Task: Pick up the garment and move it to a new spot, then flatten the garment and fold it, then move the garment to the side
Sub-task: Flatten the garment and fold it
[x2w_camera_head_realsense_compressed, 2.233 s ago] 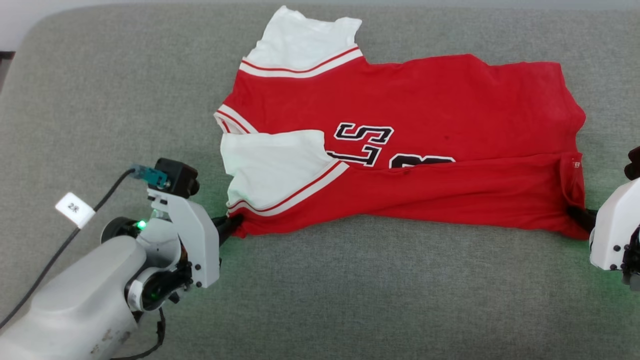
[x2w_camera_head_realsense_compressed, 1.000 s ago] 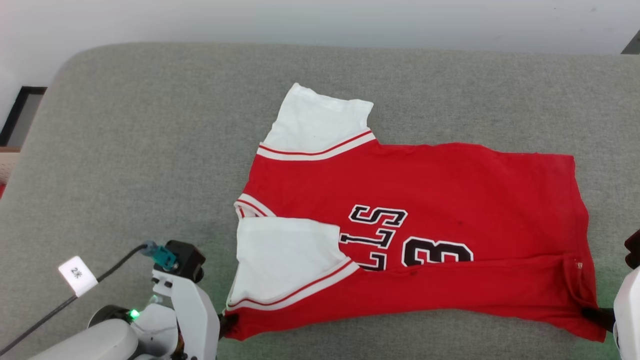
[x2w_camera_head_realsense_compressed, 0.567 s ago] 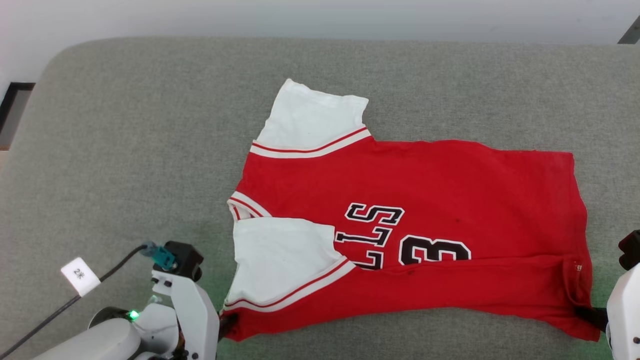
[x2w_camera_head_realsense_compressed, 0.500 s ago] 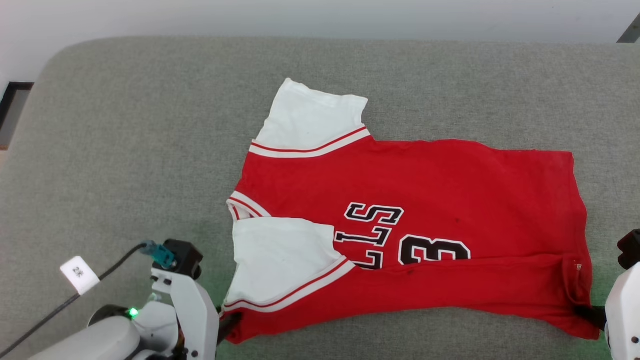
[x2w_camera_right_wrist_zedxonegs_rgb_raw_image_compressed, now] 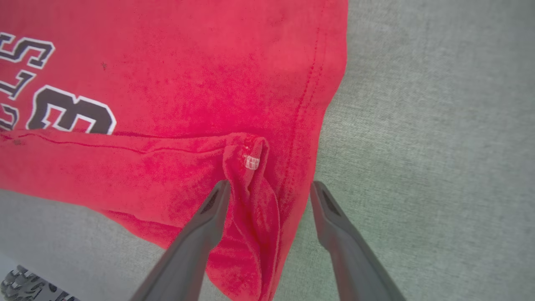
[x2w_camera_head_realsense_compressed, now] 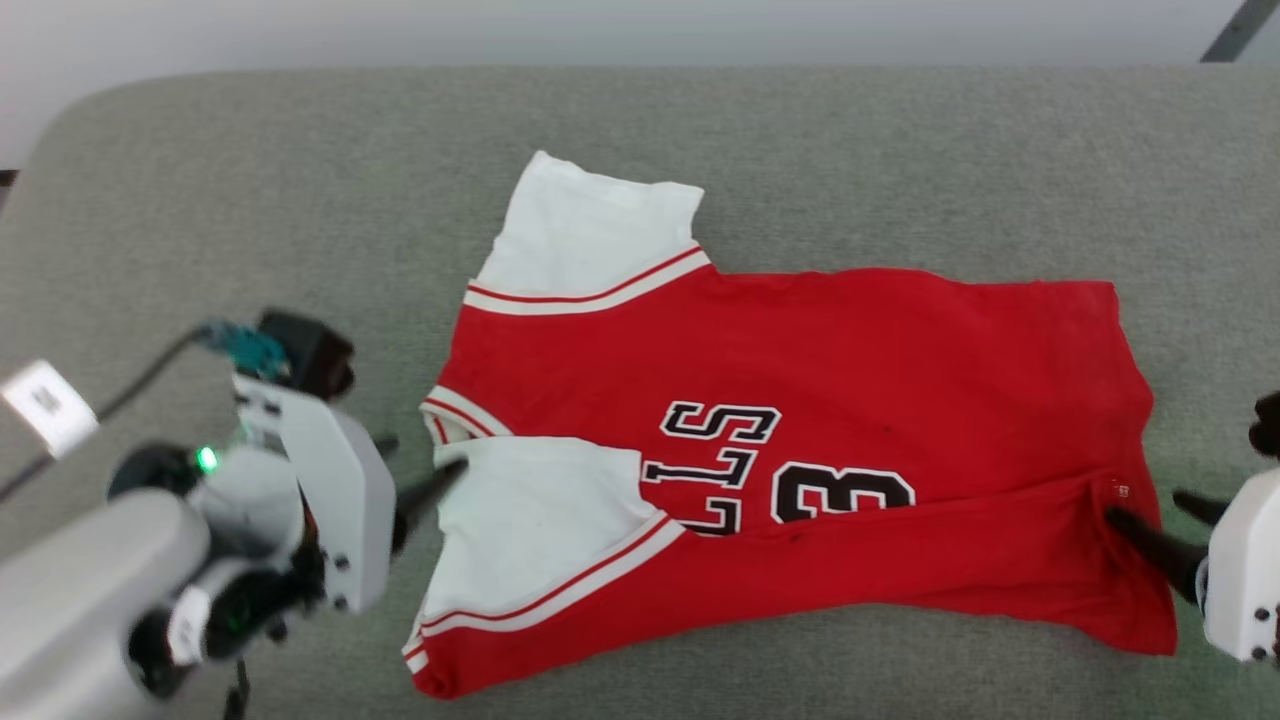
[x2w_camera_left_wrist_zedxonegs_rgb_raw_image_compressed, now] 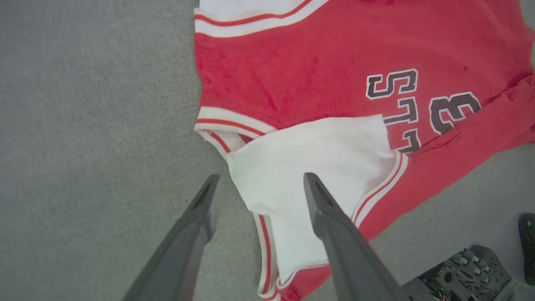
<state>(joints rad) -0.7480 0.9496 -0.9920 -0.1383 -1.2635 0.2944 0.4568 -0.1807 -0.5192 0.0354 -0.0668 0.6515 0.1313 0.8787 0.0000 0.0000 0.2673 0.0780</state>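
The garment (x2w_camera_head_realsense_compressed: 800, 360), a red jersey with white sleeves and black-and-white lettering, lies spread on the grey padded surface (x2w_camera_head_realsense_compressed: 250, 200). Its near long edge is folded up over the lower lettering, and the near white sleeve (x2w_camera_left_wrist_zedxonegs_rgb_raw_image_compressed: 317, 146) lies folded onto the chest. My left gripper (x2w_camera_head_realsense_compressed: 425, 455) stands open at the collar end, its fingertips straddling the sleeve's edge (x2w_camera_left_wrist_zedxonegs_rgb_raw_image_compressed: 261, 177) with nothing gripped. At the hem end my right gripper (x2w_camera_head_realsense_compressed: 1145, 505) is open too, its fingers on either side of the bunched hem corner with a small label (x2w_camera_right_wrist_zedxonegs_rgb_raw_image_compressed: 271, 184).
A cable with a white tag (x2w_camera_head_realsense_compressed: 45, 405) runs from my left wrist. The pale wall lies behind the far edge of the surface, with a dark bar (x2w_camera_head_realsense_compressed: 1235, 30) at the top right. Parts of the robot's base (x2w_camera_left_wrist_zedxonegs_rgb_raw_image_compressed: 472, 267) show beyond the near edge.
Both grippers have opened and let go of the garment's near corners. My left gripper has lifted and moved up beside the sleeve. The head camera has shifted a little.
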